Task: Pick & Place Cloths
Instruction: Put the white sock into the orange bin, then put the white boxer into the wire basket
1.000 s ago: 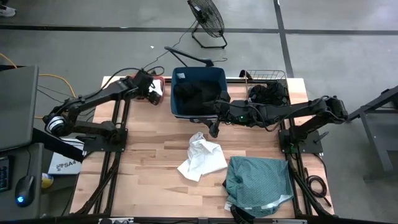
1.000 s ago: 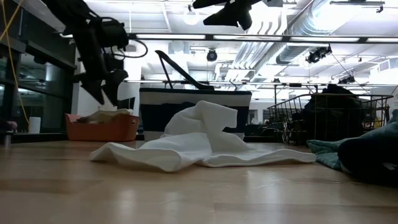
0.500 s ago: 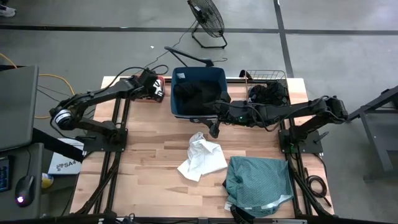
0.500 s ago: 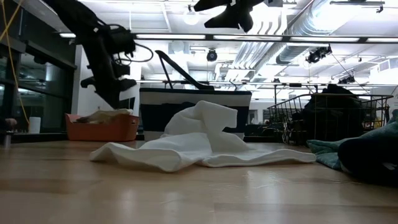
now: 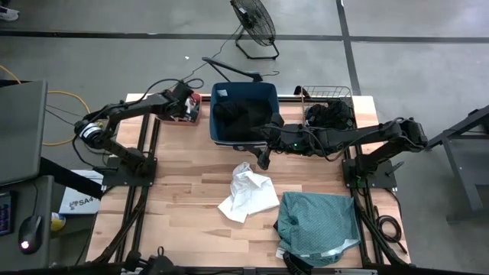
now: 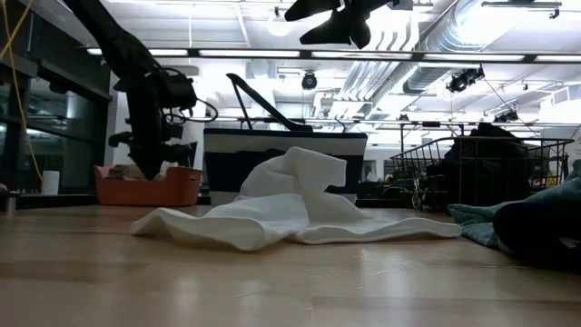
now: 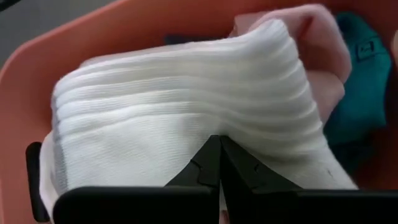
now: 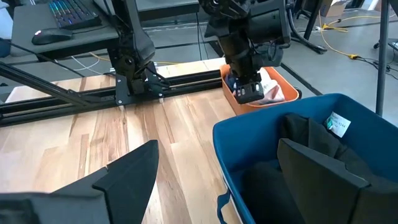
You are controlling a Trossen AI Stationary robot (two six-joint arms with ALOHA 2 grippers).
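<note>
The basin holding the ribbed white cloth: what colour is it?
Orange. The basin shows best in the left wrist view, around the white cloth.

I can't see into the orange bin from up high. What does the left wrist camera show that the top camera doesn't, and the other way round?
Only the left wrist view shows the bin's contents close up: a ribbed white cloth with the shut left gripper on it, a pink cloth and a teal one.
Only the high view shows the whole table, the open right gripper, the white cloth lying there and the big teal cloth.
Both show the orange bin.
</note>
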